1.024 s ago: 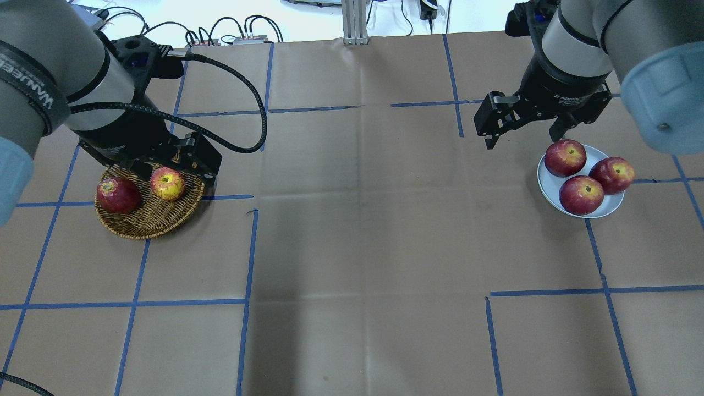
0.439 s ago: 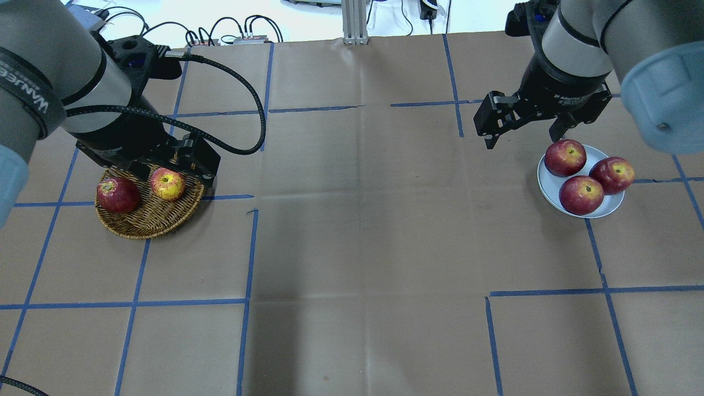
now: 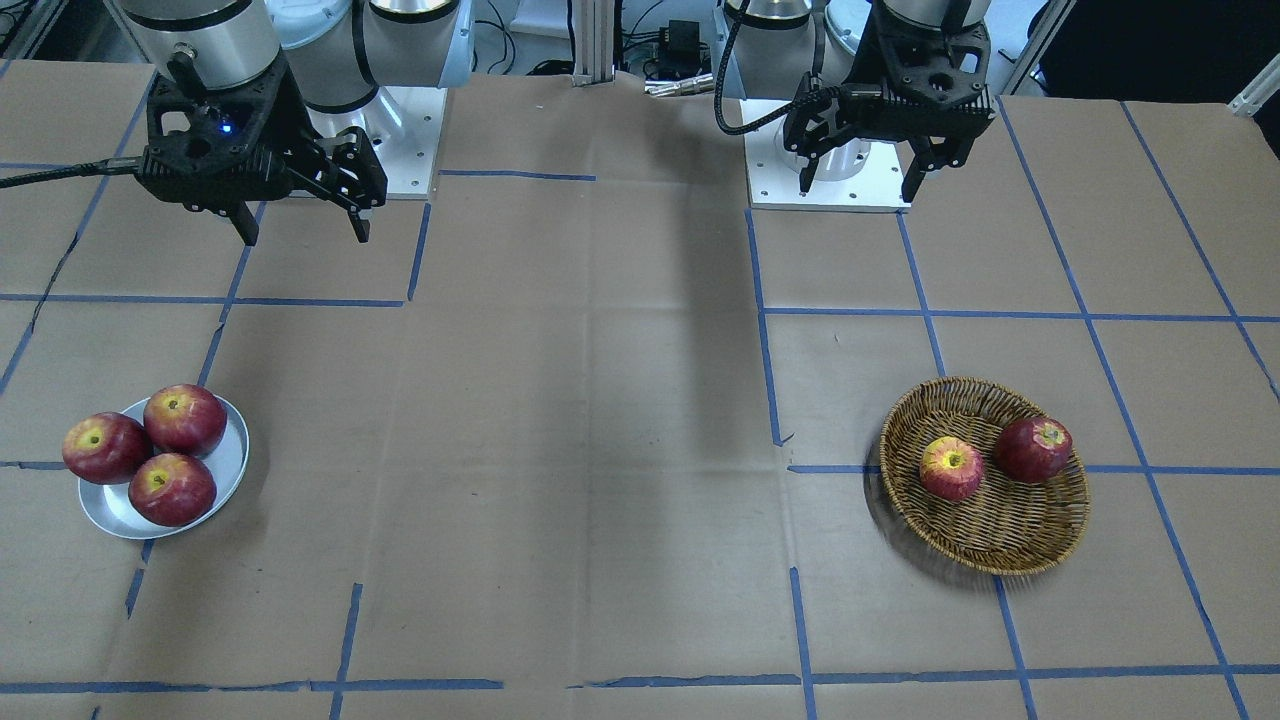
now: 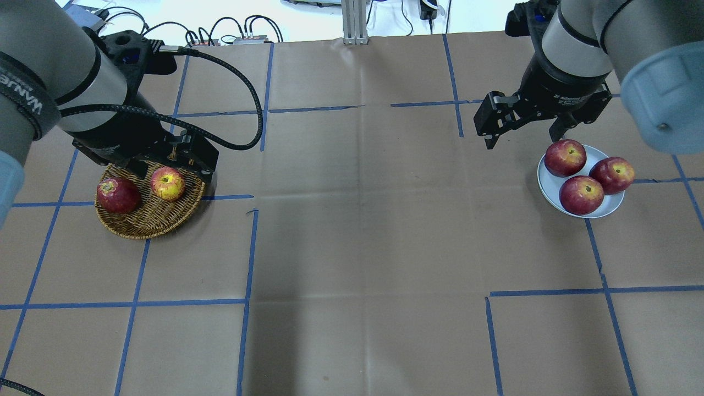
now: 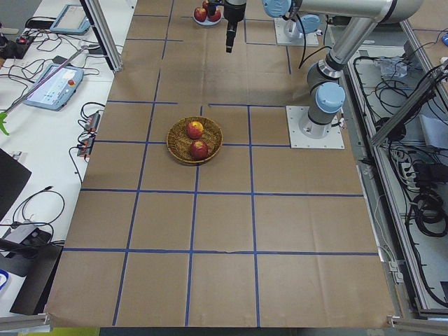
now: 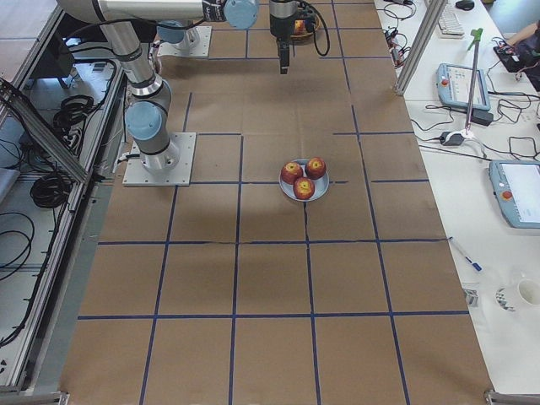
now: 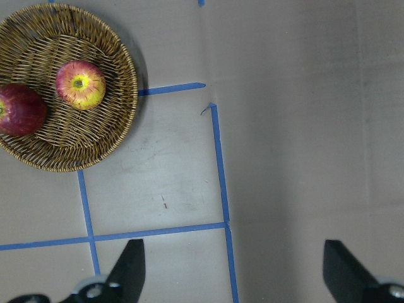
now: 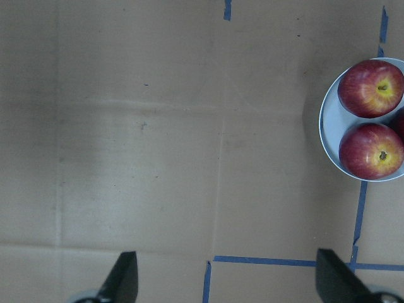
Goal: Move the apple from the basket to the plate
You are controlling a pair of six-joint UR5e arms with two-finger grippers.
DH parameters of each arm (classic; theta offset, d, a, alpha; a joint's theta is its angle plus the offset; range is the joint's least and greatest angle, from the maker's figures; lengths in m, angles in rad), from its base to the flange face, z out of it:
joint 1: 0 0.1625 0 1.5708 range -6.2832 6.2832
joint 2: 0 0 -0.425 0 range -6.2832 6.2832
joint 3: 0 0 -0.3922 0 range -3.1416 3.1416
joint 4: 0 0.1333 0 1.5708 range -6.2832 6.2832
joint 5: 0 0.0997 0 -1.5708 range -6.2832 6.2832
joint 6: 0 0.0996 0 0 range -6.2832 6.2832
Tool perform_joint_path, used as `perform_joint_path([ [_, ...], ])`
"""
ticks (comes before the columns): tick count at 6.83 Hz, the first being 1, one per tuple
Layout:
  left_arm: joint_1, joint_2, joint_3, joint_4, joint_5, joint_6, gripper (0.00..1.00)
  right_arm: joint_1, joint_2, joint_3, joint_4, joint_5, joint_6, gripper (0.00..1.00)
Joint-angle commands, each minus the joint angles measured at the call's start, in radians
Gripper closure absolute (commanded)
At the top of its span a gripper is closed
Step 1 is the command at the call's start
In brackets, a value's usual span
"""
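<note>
Apple in basket, nothing grasped.
Front: apple lies beside dark apple; my left gripper and right gripper hang open. Overhead: plate carries three apples. Left wrist: fingers wide apart.

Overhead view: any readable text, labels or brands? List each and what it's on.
"WANJE": white letters on the dark strap around the left arm; the rest is out of sight.
"2F Adaptive": white print on the body of the right hand; the following words and the line beneath are too small to read.
Nothing else is legible.
</note>
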Motion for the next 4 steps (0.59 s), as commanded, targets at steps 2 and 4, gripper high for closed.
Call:
perform_joint_path([
  [2,0.015,-0.013,-0.019,0.009,0.007,0.040,0.00,0.000,0.001,0.000,0.000,0.000,0.000,0.00],
  [4,0.085,-0.030,-0.094,0.085,0.005,0.163,0.01,0.000,0.001,0.000,0.000,0.000,0.000,0.00],
])
